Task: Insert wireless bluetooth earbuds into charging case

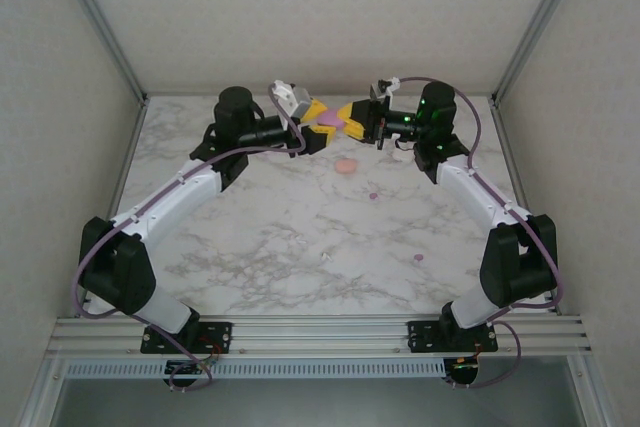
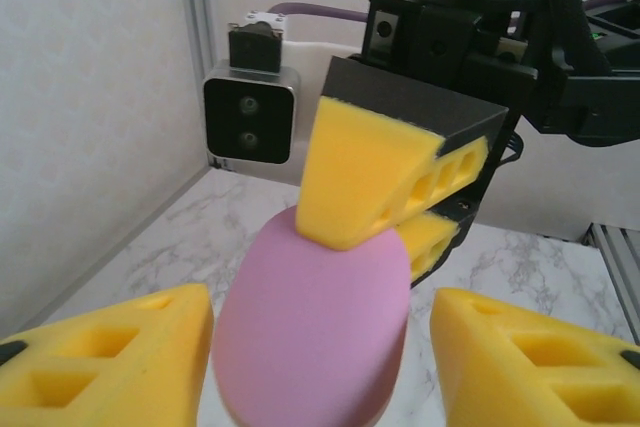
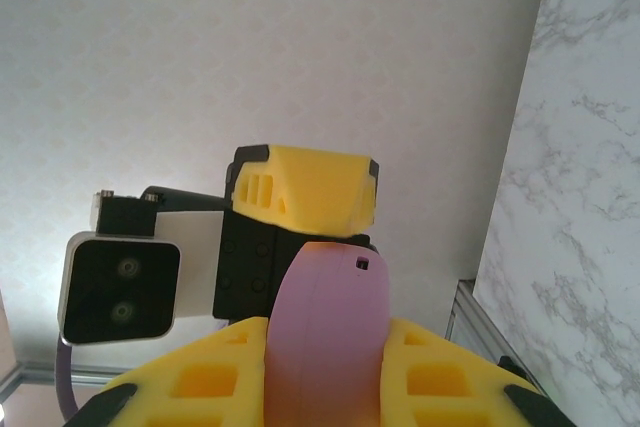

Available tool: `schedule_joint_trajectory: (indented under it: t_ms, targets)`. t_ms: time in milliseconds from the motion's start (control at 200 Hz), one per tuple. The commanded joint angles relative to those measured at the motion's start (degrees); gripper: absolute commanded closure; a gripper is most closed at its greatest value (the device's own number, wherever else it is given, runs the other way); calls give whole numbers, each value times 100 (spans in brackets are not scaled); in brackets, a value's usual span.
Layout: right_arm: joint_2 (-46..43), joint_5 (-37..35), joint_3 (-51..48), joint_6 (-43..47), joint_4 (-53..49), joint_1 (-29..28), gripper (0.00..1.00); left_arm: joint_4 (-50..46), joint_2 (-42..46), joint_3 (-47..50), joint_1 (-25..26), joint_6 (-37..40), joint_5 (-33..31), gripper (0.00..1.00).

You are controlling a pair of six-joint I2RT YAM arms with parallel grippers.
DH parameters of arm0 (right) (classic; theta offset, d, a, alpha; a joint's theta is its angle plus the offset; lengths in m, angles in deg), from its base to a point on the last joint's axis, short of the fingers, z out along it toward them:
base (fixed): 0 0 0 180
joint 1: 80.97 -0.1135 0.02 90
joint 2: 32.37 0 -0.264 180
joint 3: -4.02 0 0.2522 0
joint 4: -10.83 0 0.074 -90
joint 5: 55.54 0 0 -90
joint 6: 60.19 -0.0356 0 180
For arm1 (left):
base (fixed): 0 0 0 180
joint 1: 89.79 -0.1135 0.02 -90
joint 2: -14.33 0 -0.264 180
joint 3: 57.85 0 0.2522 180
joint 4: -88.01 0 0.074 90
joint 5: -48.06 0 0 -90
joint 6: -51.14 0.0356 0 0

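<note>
A pink case (image 2: 315, 317) is held in the air over the far middle of the marble table (image 1: 250, 237), between the two arms. It is clamped at one end by the right gripper (image 3: 325, 377), whose yellow fingers (image 2: 350, 177) are pressed against both of its faces. The left gripper (image 2: 320, 367) is set around the other end with its jaws parted; a narrow gap is seen between the case and one finger, so no grip is made there. The case is closed along its seam, and what lies inside cannot be seen.

The earbuds are left loose on the table, outside any case. One purple earbud (image 1: 373, 195) is found near the middle, and a second purple earbud (image 1: 419, 259) lies nearer the right arm. A peach case (image 1: 346, 166) is lying just below the grippers; whether it is open cannot be told.
</note>
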Motion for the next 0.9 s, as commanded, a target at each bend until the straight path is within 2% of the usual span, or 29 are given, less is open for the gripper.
schedule_joint_trajectory:
  t_ms: [0, 70, 150, 325, 365, 430, 506, 591, 776, 896]
  targets:
    - [-13, 180, 146, -28, 227, -44, 84, -217, -77, -209, 63, 159, 206, 46]
    - [-21, 167, 112, -51, 309, -44, 84, -253, -77, -230, 63, 175, 186, 52]
    - [-46, 166, 102, -66, 373, -48, 84, -405, -65, -253, 63, 287, 163, 53]
    - [-70, 156, 153, 97, 197, -44, 80, -739, -5, -301, 63, 511, 72, 67]
    - [-108, 113, 211, 441, -212, -44, 76, -857, 33, -314, 63, 602, 13, 68]
    - [-215, -79, 455, 1383, -1702, -44, 68, -1110, 104, -338, 71, 815, -90, 70]
    - [-284, -236, 713, 2230, -2734, -44, 56, -1563, 164, -429, 80, 1151, -187, 72]
    - [-258, -327, 1045, 2979, -3760, -44, 50, -2080, 178, -586, 89, 1479, -197, 73]
    - [-36, -232, 1402, 3575, -4647, -80, 45, -2569, 128, -809, 131, 1779, -239, 72]
    - [96, -239, 1519, 3767, -4902, -143, 46, -2676, 95, -901, 185, 1865, -258, 72]
